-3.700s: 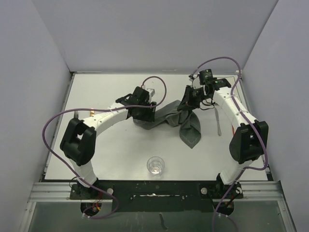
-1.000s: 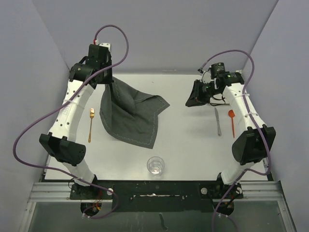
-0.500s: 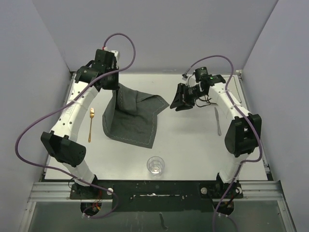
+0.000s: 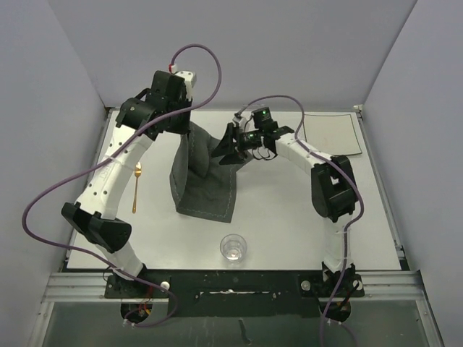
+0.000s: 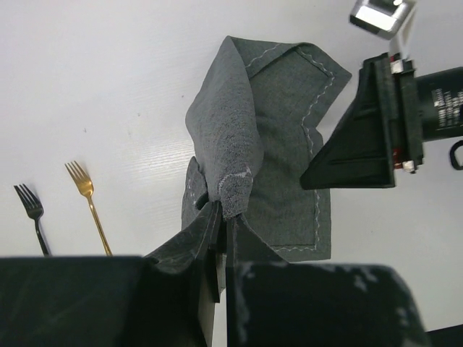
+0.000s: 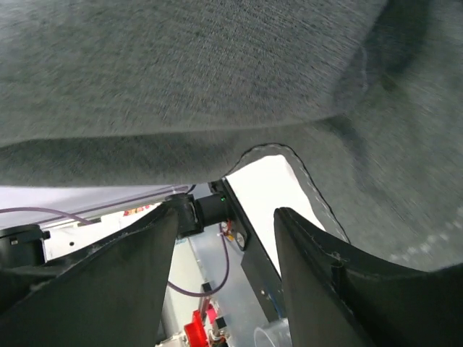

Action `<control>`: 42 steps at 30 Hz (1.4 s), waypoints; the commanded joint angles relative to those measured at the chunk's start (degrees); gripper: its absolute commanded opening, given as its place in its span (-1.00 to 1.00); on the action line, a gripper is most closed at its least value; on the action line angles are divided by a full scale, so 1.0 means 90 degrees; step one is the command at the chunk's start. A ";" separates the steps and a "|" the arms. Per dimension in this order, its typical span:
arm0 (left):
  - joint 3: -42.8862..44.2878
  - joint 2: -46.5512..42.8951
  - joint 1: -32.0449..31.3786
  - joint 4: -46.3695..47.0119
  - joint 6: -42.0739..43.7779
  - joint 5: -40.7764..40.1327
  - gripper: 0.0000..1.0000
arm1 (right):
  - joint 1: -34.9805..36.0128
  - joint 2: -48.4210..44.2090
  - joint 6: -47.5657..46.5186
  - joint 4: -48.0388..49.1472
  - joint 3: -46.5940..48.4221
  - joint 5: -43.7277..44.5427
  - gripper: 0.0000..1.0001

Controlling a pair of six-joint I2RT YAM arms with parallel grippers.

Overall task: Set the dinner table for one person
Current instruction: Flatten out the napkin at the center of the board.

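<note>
A dark grey cloth placemat (image 4: 205, 181) hangs from my left gripper (image 4: 182, 124), its lower half lying on the white dinner table (image 4: 289, 217). In the left wrist view the left gripper (image 5: 223, 211) is shut on a bunched corner of the placemat (image 5: 278, 137). My right gripper (image 4: 224, 152) is at the placemat's right edge, near the back. In the right wrist view the right gripper (image 6: 224, 238) stands open with nothing between its fingers (image 6: 123, 289), and the placemat (image 6: 217, 72) fills the view just beyond the tips.
A gold fork (image 4: 135, 188) lies left of the placemat, and a black fork (image 5: 32, 217) lies beside the gold fork (image 5: 90, 206). A clear glass (image 4: 233, 247) stands near the front edge. A white square plate (image 4: 329, 134) sits at the back right.
My right gripper has swung left across the table to the placemat's edge and has opened. My left gripper has carried the raised placemat corner to the right.
</note>
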 commanded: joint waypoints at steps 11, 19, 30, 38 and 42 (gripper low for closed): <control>0.0058 -0.0803 -0.0107 -0.0058 0.0129 -0.0195 -1.00 | 0.0922 0.0816 0.2538 0.3143 -0.0120 0.0626 0.16; -0.0357 -0.1033 -0.0112 0.0081 0.0073 -0.0025 -1.00 | 0.1016 0.1109 0.1060 0.0688 0.0993 0.2189 0.15; -0.0530 -0.1189 -0.0134 0.0147 0.0051 0.0091 -1.00 | 0.1069 0.1732 0.0341 -0.0412 0.2213 0.2756 -1.00; -0.0685 -0.1202 -0.0137 0.0204 0.0052 0.0012 -1.00 | 0.1042 0.0887 0.0021 -0.0553 0.1233 0.3341 -0.93; -0.0622 -0.1167 -0.0137 0.0227 0.0017 0.0096 -1.00 | 0.0931 0.0700 0.0586 0.0222 0.0119 0.3040 -0.25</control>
